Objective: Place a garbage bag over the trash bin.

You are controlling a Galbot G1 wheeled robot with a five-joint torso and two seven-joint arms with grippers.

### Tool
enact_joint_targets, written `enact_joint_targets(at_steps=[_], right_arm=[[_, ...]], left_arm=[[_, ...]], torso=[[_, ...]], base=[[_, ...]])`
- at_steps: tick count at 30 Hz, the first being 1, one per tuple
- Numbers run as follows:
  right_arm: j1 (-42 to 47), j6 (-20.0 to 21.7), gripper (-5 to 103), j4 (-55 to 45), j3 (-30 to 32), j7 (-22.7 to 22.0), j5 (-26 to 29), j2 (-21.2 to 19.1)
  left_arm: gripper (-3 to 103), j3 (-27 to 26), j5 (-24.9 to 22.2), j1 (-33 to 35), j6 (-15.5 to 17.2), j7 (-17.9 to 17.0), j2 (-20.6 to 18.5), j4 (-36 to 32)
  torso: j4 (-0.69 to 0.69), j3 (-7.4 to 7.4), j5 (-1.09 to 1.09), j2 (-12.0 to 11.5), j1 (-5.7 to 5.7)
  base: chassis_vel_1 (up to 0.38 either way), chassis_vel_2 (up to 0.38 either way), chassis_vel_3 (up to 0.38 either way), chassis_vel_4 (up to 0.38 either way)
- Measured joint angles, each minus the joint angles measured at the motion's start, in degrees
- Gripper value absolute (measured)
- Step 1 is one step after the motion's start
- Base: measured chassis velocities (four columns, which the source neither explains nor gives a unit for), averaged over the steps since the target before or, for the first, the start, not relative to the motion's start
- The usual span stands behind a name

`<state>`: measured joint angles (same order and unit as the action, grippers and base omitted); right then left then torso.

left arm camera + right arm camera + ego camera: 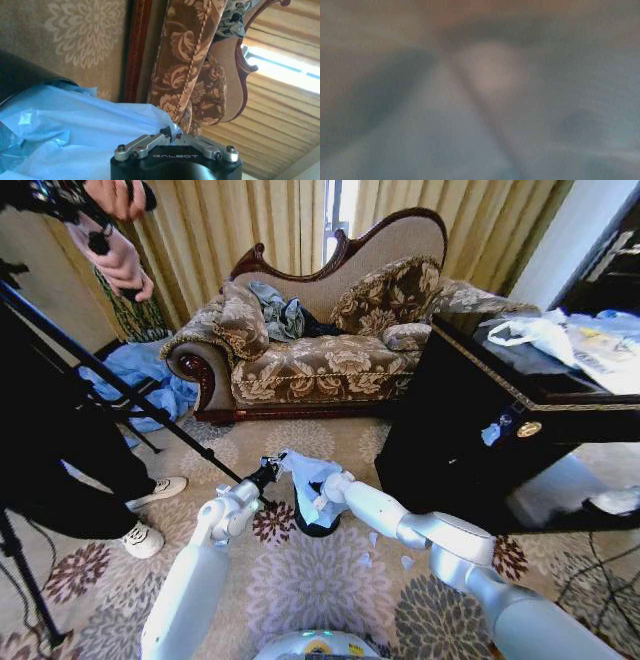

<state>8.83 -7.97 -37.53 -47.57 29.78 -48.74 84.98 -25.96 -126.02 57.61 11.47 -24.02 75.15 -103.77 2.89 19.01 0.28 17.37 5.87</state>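
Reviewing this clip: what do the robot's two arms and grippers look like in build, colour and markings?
Both arms are smooth, glossy white rounded shells with bulging joint housings. The left gripper is black at its tip; up close it has a black cylindrical body printed GALBOT in pale letters, with silver metal finger links fixed by dark screws. The right gripper end looks white. No loose cables show.

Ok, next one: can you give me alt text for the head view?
Both white robot arms meet at a small black cylindrical trash bin on floral carpet, the left gripper and right gripper against the crinkly pale blue translucent garbage bag draped over it. Behind stands a floral brown sofa.
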Motion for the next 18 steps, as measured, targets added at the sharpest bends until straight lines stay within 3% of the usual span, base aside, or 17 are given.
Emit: enact_joint_targets(at_steps=[4, 18], right_arm=[[-0.23, -1.35, 0, 1.65, -0.39, 1.64, -0.30, 0.76], [0.74, -2.07, 0, 9.81, 1.54, 0.76, -3.02, 5.69]], left_arm=[[0, 0.24, -0.08, -0.49, 0.00, -0.07, 0.11, 0.66], [0, 2.15, 1.34, -3.23, 0.38, 0.90, 1.78, 4.10]], torso=[[0.00, 0.00, 0.00, 0.00, -0.01], [0.00, 0.00, 0.00, 0.00, -0.01]], base=[[0.000, 0.000, 0.000, 0.000], [0.000, 0.000, 0.000, 0.000]])
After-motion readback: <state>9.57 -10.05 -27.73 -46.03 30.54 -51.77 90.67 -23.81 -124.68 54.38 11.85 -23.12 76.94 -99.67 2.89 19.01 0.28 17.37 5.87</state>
